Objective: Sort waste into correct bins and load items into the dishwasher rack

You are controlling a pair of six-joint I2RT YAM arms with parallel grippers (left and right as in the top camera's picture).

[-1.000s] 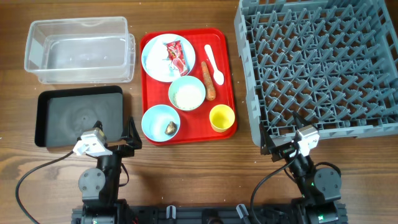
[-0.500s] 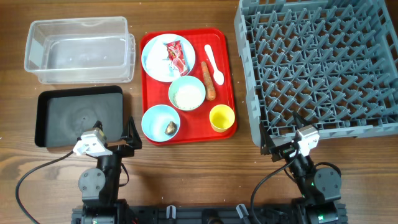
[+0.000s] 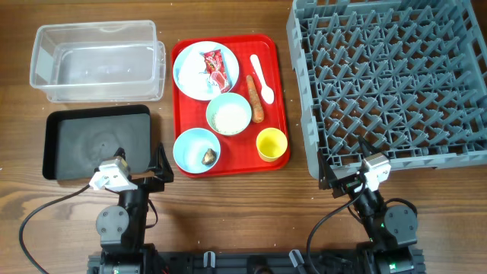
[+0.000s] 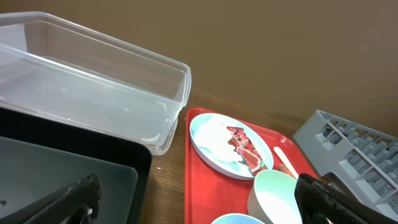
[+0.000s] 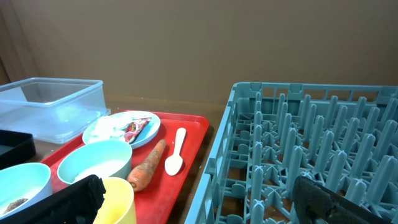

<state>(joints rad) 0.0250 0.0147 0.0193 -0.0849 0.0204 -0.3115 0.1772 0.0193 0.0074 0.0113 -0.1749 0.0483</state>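
Note:
On the flat red tray (image 3: 232,164), a pale blue plate (image 3: 194,76) holds a red wrapper (image 3: 214,65) and white tissue. A pale green bowl (image 3: 228,114) holds rice. A pale blue bowl (image 3: 196,150) holds a brown lump (image 3: 208,156). A carrot stick (image 3: 256,99) and a yellow cup (image 3: 272,143) are also there. Only one blue bowl shows. The clear tub (image 3: 95,61) and black tray (image 3: 97,141) lie to the left, the grey rack (image 3: 396,76) to the right. My left gripper (image 3: 141,164) (image 4: 199,202) and right gripper (image 3: 344,169) (image 5: 205,199) are open and empty at the near edge.
A white plastic spoon (image 3: 261,78) lies on the red tray beside the carrot. Bare wooden table runs along the near edge between the two arm bases. The rack's near left corner stands right in front of my right gripper.

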